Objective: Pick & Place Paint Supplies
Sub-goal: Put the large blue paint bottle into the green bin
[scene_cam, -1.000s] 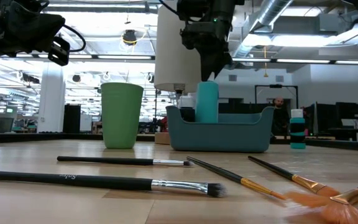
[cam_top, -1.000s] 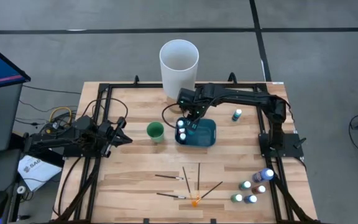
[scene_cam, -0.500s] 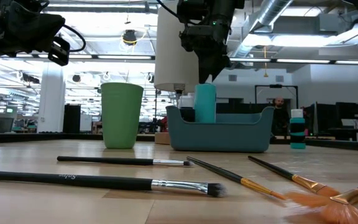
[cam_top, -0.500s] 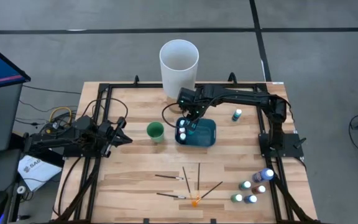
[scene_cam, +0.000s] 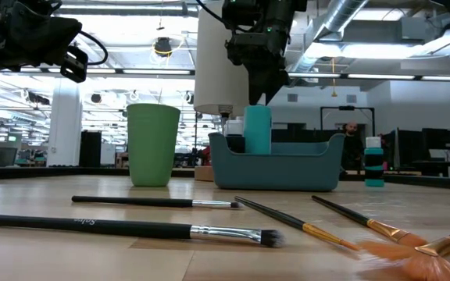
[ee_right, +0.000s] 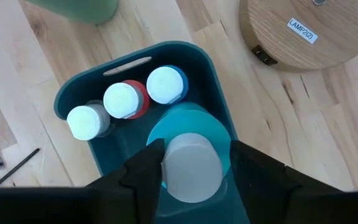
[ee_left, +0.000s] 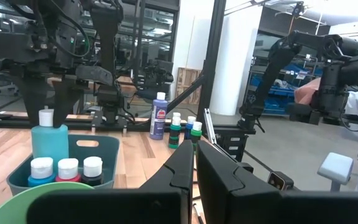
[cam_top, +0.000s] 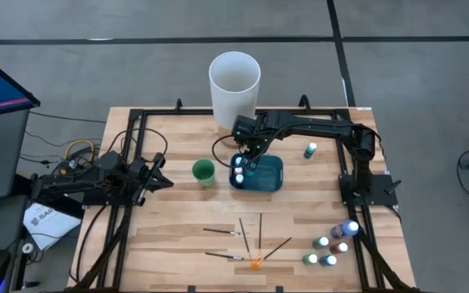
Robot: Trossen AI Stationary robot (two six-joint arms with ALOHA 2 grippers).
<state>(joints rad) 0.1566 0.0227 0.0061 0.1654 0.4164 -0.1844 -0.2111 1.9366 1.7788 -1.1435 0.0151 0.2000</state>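
The right gripper (ee_right: 191,171) is hanging directly over the teal bin (cam_top: 269,174) near the middle of the counter (cam_top: 177,236), its jaws sitting on either side of the pale cap of a teal paint bottle (scene_cam: 258,129) that is standing upright inside the bin; the jaws are partly open, not closed on the bottle. Three more small bottles (ee_right: 124,101) are standing in a row at one end of the bin (caps pale; bodies dark, red and blue, as far as the right wrist view shows). One bottle (cam_top: 310,150) is standing alone on the counter to the right of the bin, and a cluster of bottles (cam_top: 332,244) is waiting near the front right corner. Several thin brushes (cam_top: 243,240) are lying loose on the wood at front centre, three orange-tipped (cam_top: 256,262). A green cup (cam_top: 203,171) is standing just left of the bin, and a tall white cylinder (cam_top: 234,80) is standing behind it. The left gripper (cam_top: 159,181) is idling over the left side of the counter, jaws closed together on nothing.
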